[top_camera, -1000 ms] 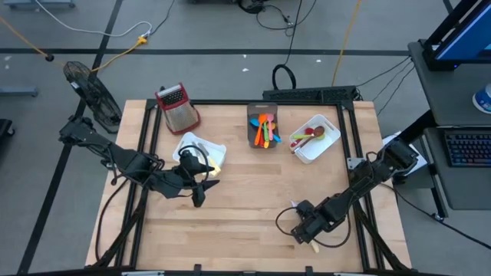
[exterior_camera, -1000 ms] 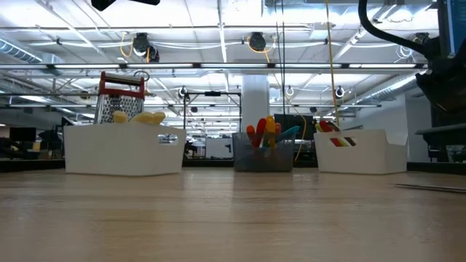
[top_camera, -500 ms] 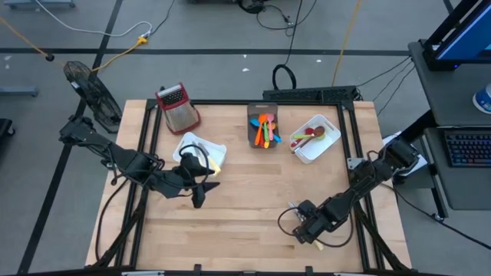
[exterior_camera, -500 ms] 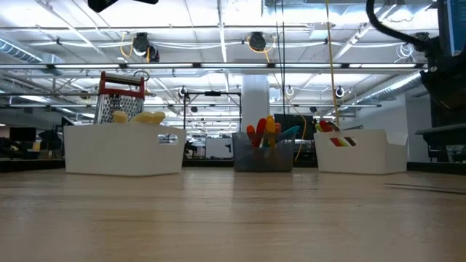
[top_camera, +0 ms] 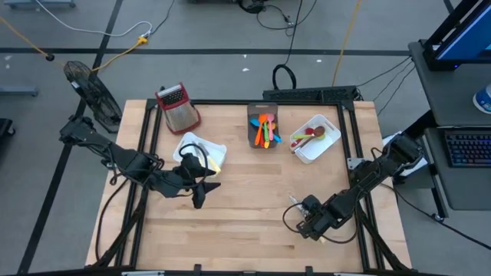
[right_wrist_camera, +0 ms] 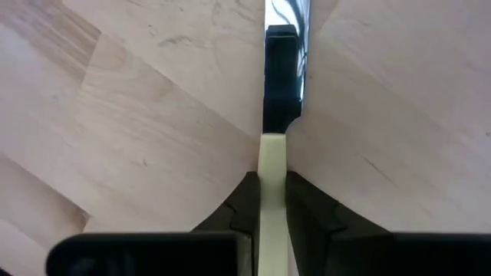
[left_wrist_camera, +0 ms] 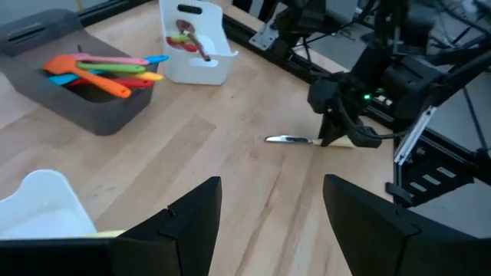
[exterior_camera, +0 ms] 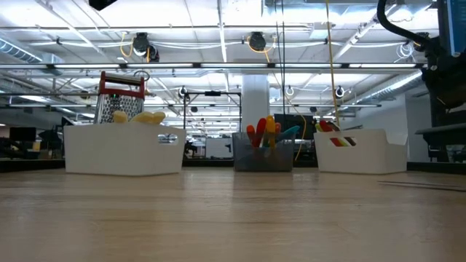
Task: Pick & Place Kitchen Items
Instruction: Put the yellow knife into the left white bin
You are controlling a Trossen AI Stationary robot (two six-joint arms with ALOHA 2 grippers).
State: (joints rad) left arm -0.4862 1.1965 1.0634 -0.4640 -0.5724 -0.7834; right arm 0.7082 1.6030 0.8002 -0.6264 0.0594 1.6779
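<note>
1. A cream-handled knife (right_wrist_camera: pixel 274 172) lies flat on the tabletop (top_camera: pixel 245 199) near the front right, its metal blade (left_wrist_camera: pixel 288 139) pointing toward the middle of the table.
2. The right end effector (top_camera: pixel 311 224) is down at the tabletop with its fingers (right_wrist_camera: pixel 244 201) closed tight on the cream handle, one on each side (the blade juts out ahead of them).
3. The left wrist view shows the same grip from across the table: the right end effector (left_wrist_camera: pixel 337 126) sits over the handle end, with the blade free on the wood.
4. The left end effector (top_camera: pixel 201 188) hangs over the tabletop left of centre, just beside the front of the white bin (top_camera: pixel 201 150); its fingers (left_wrist_camera: pixel 192 215) stand partly apart with nothing between them.
5. That white bin holds something pale yellow (exterior_camera: pixel 140 117), which also shows above its wall in the low view.
6. At the back, a grey bin (top_camera: pixel 261 126) holds the orange, green, pink, red and blue plastic utensils (left_wrist_camera: pixel 103 70).
7. Just right of it, a second white bin (top_camera: pixel 315 139) holds a red spoon and a brown wooden spoon (top_camera: pixel 307 137).
8. A red-topped box grater (top_camera: pixel 177 107) stands at the back left corner, behind the first white bin.
</note>
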